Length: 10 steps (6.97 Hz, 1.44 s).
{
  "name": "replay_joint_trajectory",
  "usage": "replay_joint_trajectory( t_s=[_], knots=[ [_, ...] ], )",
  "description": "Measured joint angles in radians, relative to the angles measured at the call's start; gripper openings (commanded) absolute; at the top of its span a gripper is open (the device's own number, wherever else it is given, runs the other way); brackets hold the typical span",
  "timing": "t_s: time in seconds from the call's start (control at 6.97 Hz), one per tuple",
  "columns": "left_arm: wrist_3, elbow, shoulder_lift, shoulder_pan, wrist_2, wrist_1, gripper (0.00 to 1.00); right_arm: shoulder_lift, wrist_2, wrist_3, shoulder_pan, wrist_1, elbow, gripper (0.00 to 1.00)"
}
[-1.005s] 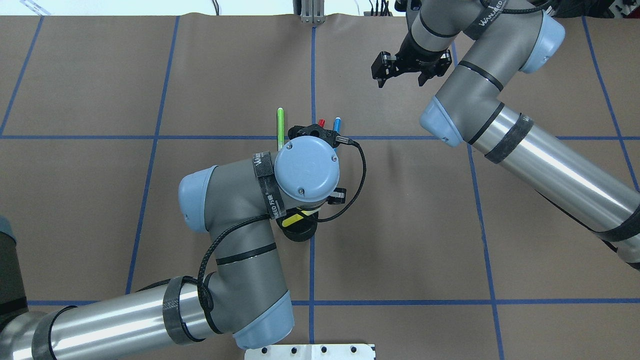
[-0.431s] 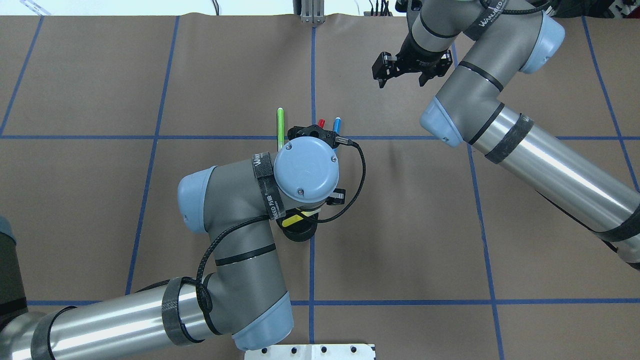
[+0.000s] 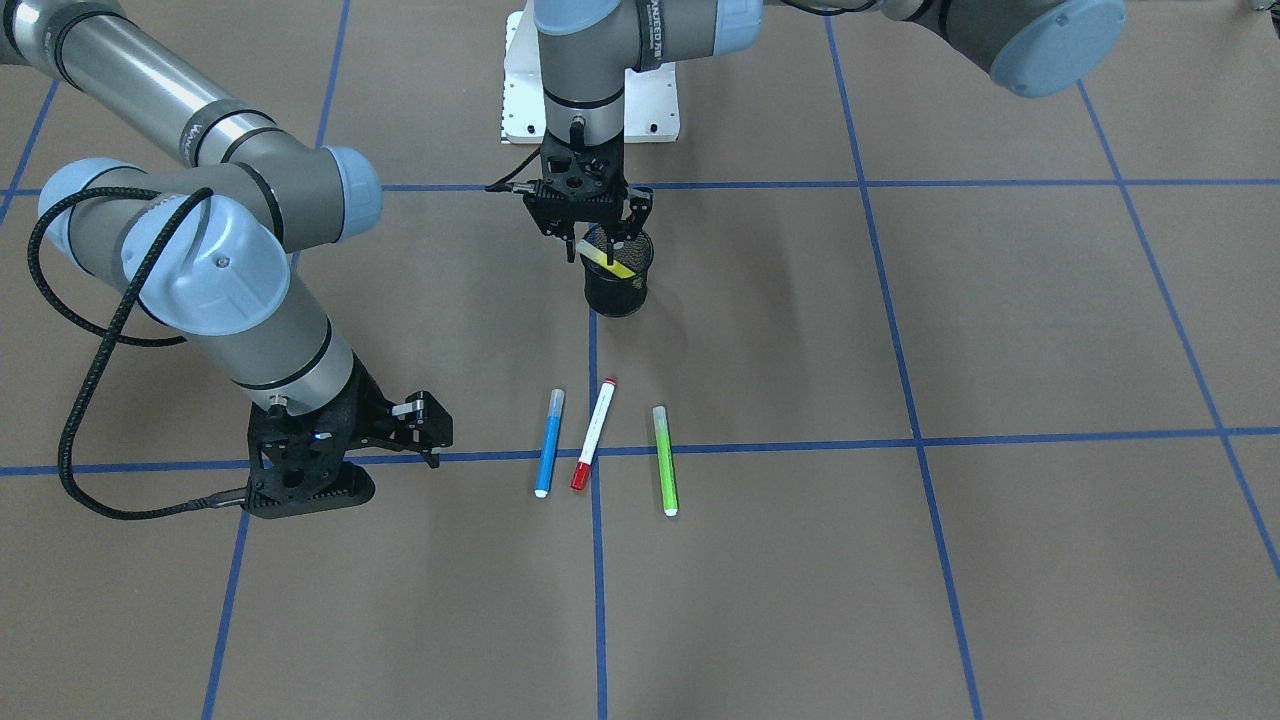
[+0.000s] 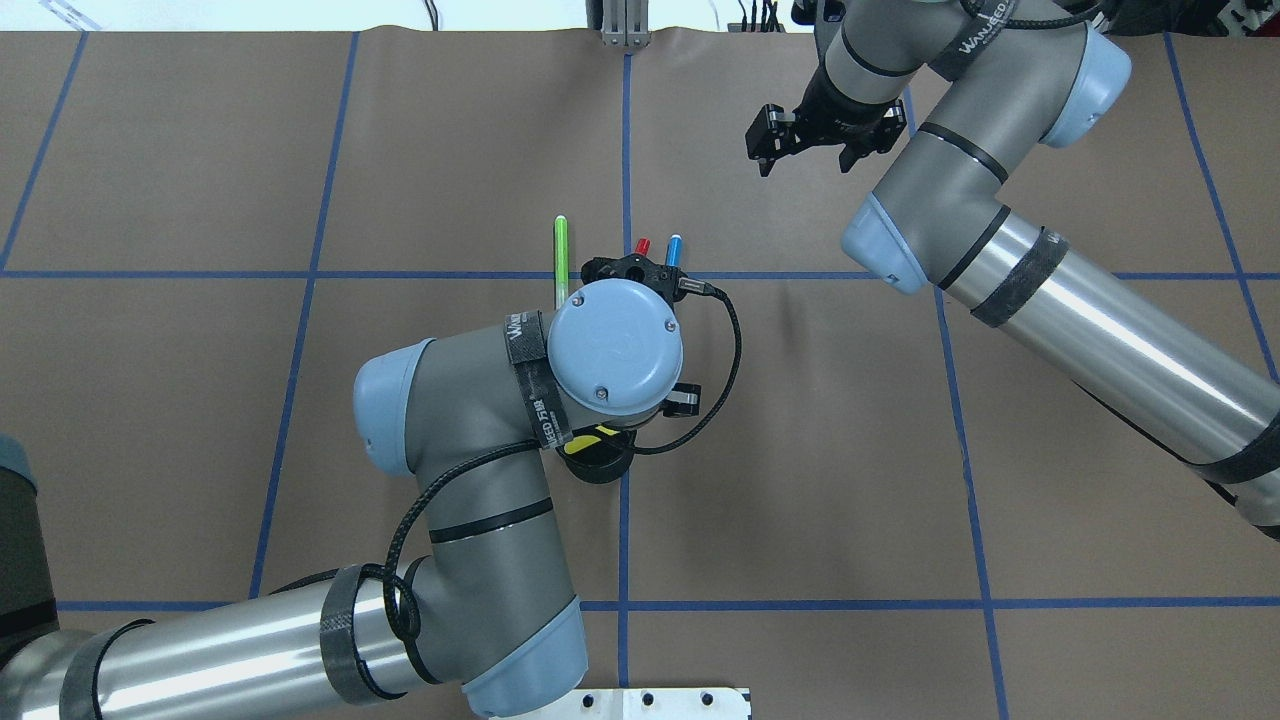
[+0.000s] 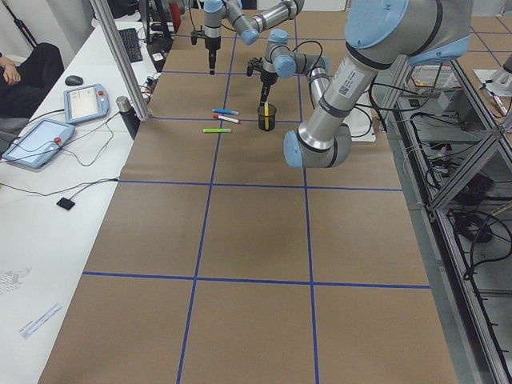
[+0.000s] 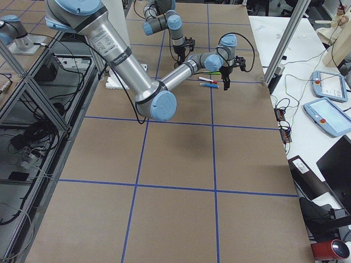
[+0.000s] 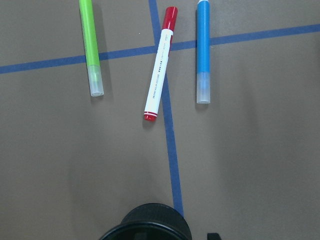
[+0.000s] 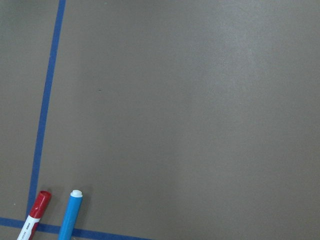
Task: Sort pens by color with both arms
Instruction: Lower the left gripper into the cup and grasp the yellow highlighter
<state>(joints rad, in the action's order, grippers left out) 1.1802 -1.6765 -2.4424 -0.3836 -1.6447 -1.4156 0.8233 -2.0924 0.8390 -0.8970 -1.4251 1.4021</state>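
Pens are in two places now. Closest to the robot, the yellow pen (image 3: 606,261) leans inside the black cup (image 3: 615,295). The left gripper (image 3: 594,249) hangs directly over it with its fingers apart, not pressing the pen as far as I can judge.

A little farther out, three pens lie flat on the table (image 3: 900,600), side by side but not touching: the green pen (image 3: 664,460), the red-and-white pen (image 3: 593,434) and the blue pen (image 3: 548,443). All three point with the long axis away from the robot, the red-and-white one a little slanted.

Farthest is the right gripper (image 3: 440,440), fingers spread and empty, above the table on the robot's right of the blue pen. I think the blue pen is its natural target. The gripper must go leftward and toward the robot, then close across the thin body, not along it.
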Motion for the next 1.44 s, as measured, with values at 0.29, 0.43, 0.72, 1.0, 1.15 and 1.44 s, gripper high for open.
replay_joint_trajectory(
  t_s=[0.29, 0.43, 0.72, 1.0, 1.15, 1.44],
  knots=[
    [0.004, -0.003, 0.003, 0.012, -0.002, 0.001, 0.51, 0.0, 0.0, -0.001, 0.0, 0.0, 0.0, 1.0],
    [0.004, -0.003, 0.005, 0.017, -0.003, 0.004, 0.51, -0.001, -0.001, -0.001, 0.0, 0.0, 0.0, 1.0],
    [0.004, -0.002, 0.007, 0.022, -0.003, 0.007, 0.51, -0.002, -0.001, -0.001, 0.0, -0.001, 0.0, 1.0],
    [0.003, -0.002, 0.008, 0.023, -0.001, 0.009, 0.51, -0.002, -0.001, -0.001, 0.0, -0.001, 0.0, 1.0],
    [0.003, -0.002, 0.008, 0.023, 0.0, 0.009, 0.51, -0.002, -0.001, 0.0, 0.0, 0.0, 0.0, 1.0],
    [0.003, -0.002, 0.008, 0.023, 0.003, 0.009, 0.51, -0.002, 0.0, 0.0, 0.001, 0.0, 0.0, 1.0]
  ],
)
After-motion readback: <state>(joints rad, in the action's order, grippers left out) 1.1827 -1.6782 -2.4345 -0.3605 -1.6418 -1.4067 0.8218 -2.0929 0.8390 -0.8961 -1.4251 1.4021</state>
